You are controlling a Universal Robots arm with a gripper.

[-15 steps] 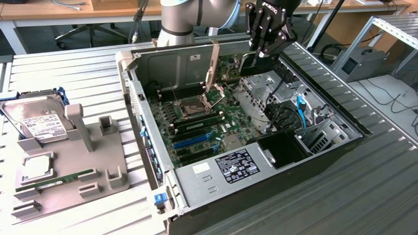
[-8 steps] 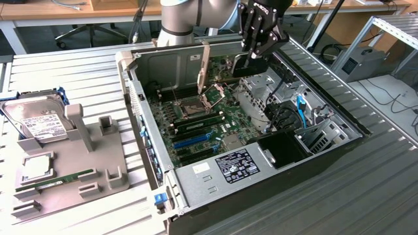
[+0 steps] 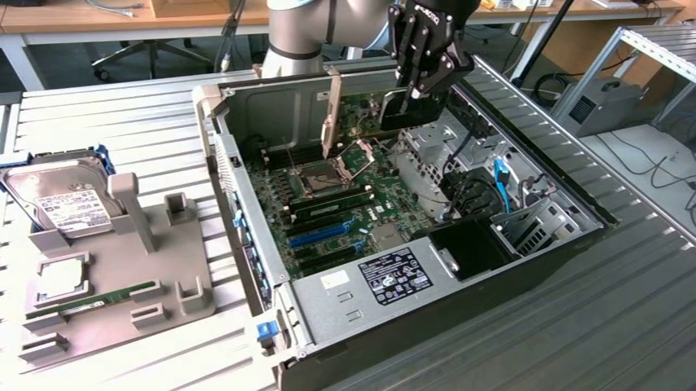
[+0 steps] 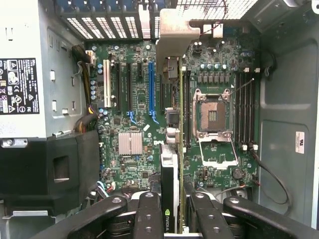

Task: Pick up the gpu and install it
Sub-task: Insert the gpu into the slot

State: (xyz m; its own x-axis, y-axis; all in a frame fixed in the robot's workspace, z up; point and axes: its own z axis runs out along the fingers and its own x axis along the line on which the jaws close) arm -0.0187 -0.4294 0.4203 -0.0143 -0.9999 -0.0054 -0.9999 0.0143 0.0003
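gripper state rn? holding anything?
gripper: closed on the gpu, which it holds on edge over the motherboard.

Silver-grey arm (image 3: 293, 37), black gripper (image 3: 426, 88)
The arm is a smooth, rounded cylinder; the gripper is matte black; its jointed fingers (image 4: 148, 214) carry round screw heads (image 4: 117, 200).

The fingers (image 4: 149, 215) hide part of the gpu (image 4: 169, 179).

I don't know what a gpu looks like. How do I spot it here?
Find the big open computer case in the middle. Above its motherboard, the robot's black hand holds the gpu upright. It is the only flat green card standing on edge, with a silver bracket at one end.
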